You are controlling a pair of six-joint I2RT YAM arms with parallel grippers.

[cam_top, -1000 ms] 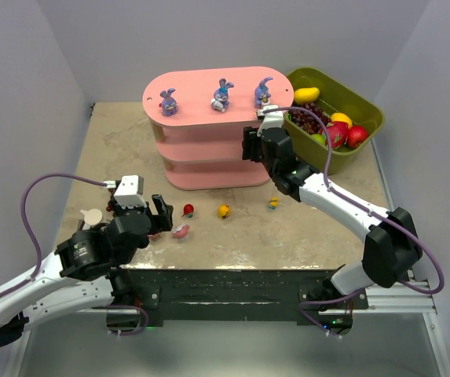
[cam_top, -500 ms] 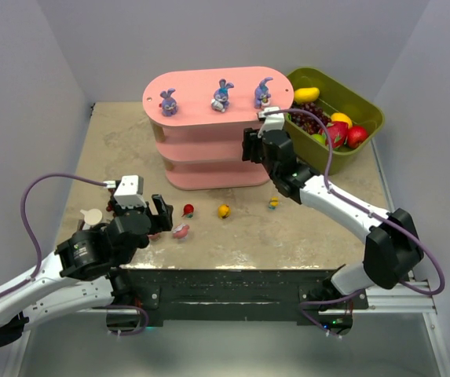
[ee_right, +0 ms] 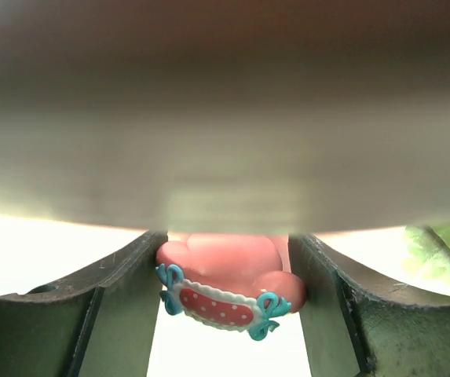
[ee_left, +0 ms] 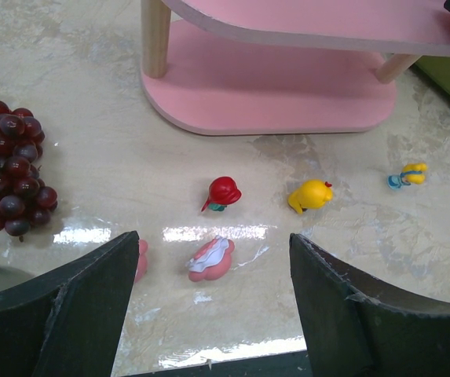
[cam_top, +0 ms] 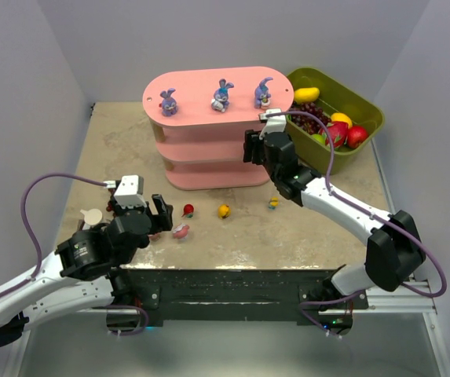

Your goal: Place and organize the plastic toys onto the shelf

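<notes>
The pink shelf (cam_top: 201,85) stands at the back with three purple-blue bunnies (cam_top: 222,96) on its top board. My right gripper (cam_top: 250,149) is at the shelf's right end, level with the middle tier. It is opening around a pink-and-white toy (ee_right: 225,287) just under a blurred board edge (ee_right: 225,118). My left gripper (cam_top: 159,215) is open and well above the table. A second pink-and-white toy (ee_left: 211,259) is seen between its fingers (ee_left: 91,306). A third (ee_left: 140,258) is half hidden by the left finger. A red toy (ee_left: 223,192), a yellow one (ee_left: 309,195) and a small yellow-blue one (ee_left: 407,174) lie beyond.
A dark red grape bunch (ee_left: 9,177) lies left of my left gripper. The olive-green bin (cam_top: 366,106) with larger fruit stands right of the shelf, close behind my right arm. A small white object (cam_top: 91,215) lies at the table's left.
My right gripper has shifted very slightly to the right at the shelf's end, the toy still between its fingers. The left arm and the toys on the table have not moved.
</notes>
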